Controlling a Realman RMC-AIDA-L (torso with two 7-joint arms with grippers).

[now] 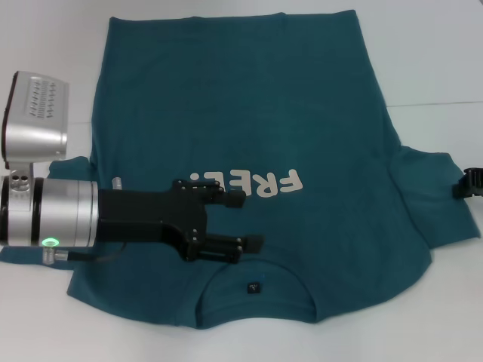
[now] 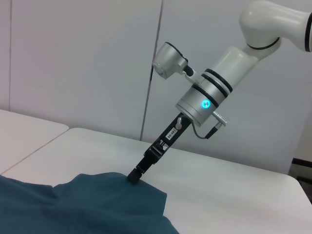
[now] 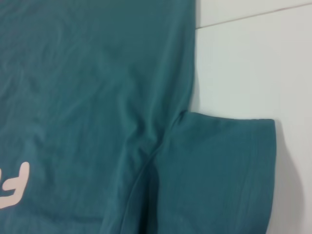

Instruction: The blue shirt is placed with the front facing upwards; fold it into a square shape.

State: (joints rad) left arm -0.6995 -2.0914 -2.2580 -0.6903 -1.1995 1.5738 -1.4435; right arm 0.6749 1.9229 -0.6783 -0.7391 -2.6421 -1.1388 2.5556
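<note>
The blue shirt (image 1: pixel 249 113) lies flat and face up on the white table, collar and small neck tag (image 1: pixel 253 286) toward me, hem at the far side. White "FREE!" lettering (image 1: pixel 256 182) crosses the chest. My left gripper (image 1: pixel 245 221) reaches in from the left, open, high above the cloth between the lettering and the collar. My right gripper (image 1: pixel 469 183) sits at the outer edge of the shirt's right sleeve (image 1: pixel 438 204). In the left wrist view the right gripper (image 2: pixel 135 174) has its tip down on the sleeve edge (image 2: pixel 117 187). The right wrist view shows the sleeve (image 3: pixel 219 170) and side seam.
The white table (image 1: pixel 438 75) has a seam line running across it on the right (image 1: pixel 438 102). Bare tabletop (image 2: pixel 234 185) extends beyond the right sleeve, and a pale panelled wall (image 2: pixel 97 58) stands behind the table.
</note>
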